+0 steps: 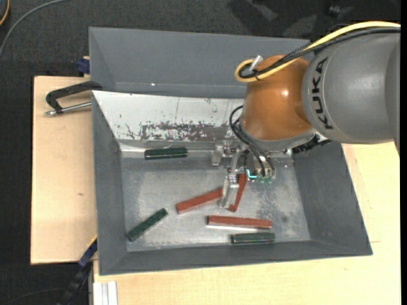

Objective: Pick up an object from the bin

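Observation:
My gripper (233, 194) hangs low over the middle of the bin, right of centre, under the orange wrist cover. A short red stick (239, 193) stands steeply tilted between its fingers, lower end near the floor, and the gripper is shut on it. A second red stick (198, 202) lies flat just left of the fingertips, its right end touching or nearly touching them. A third red stick (238, 221) lies in front of the gripper. A dark green stick (252, 237) lies beside that one, by the front wall.
Another dark green stick (146, 224) lies at the front left of the bin floor. One more green stick (165, 152) rests along the foot of the back wall. The arm and its orange cover hide the right rear part of the bin.

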Robot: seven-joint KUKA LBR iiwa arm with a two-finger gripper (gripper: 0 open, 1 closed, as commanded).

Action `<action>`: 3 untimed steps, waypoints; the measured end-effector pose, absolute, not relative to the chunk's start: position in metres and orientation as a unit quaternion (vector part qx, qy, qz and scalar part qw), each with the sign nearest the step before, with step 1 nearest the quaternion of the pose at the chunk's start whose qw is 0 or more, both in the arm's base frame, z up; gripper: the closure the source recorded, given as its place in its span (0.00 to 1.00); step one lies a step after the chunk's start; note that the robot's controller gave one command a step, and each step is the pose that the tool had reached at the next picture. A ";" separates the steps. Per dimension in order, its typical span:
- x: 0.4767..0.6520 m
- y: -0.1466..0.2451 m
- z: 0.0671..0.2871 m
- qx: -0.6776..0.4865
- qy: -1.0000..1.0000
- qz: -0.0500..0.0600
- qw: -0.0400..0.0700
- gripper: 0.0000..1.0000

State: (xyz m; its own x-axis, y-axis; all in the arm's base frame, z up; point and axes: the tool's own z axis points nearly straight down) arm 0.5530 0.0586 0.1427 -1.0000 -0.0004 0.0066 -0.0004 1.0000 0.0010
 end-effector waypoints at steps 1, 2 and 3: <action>0.538 0.080 0.069 0.104 -0.995 -0.001 0.002 0.00; 0.539 0.080 0.070 0.103 -0.995 -0.001 0.000 0.00; 0.540 0.081 0.071 0.102 -0.995 -0.001 -0.001 0.00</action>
